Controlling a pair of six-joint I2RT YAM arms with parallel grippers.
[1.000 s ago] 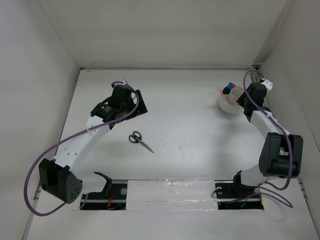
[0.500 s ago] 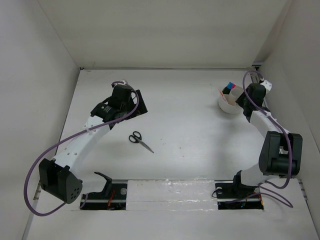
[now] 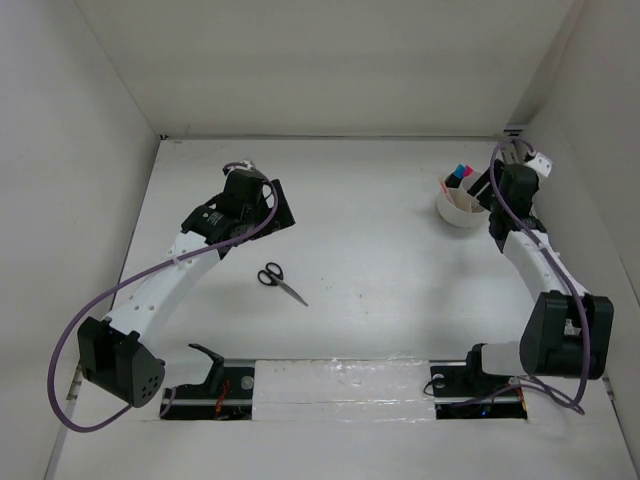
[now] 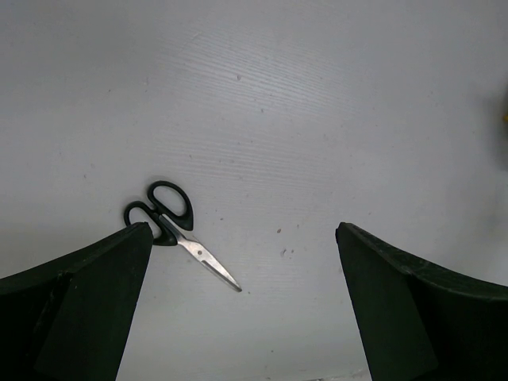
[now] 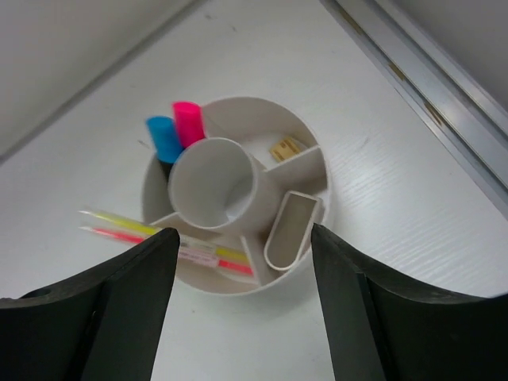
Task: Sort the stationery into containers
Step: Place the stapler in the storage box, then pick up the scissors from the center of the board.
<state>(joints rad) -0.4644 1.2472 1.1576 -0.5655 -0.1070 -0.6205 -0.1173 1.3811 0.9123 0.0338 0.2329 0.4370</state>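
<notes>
The scissors [image 3: 283, 284] lie flat on the table [image 3: 400, 280], at about 8 o'clock from its middle. They look light, hard and thin, and the shiny blades point to 4 o'clock. I think the fat black handles are the best place to pinch. There is open table all round them. The left pincer [image 4: 242, 232] hangs above, spread wide and empty. Far off at 2 o'clock, the bowl [image 5: 226, 286] sits close to the side wall [image 3: 590, 150], so room looks tight. The right pincer [image 5: 242, 234] is over it, fingers apart, holding nothing.
</notes>
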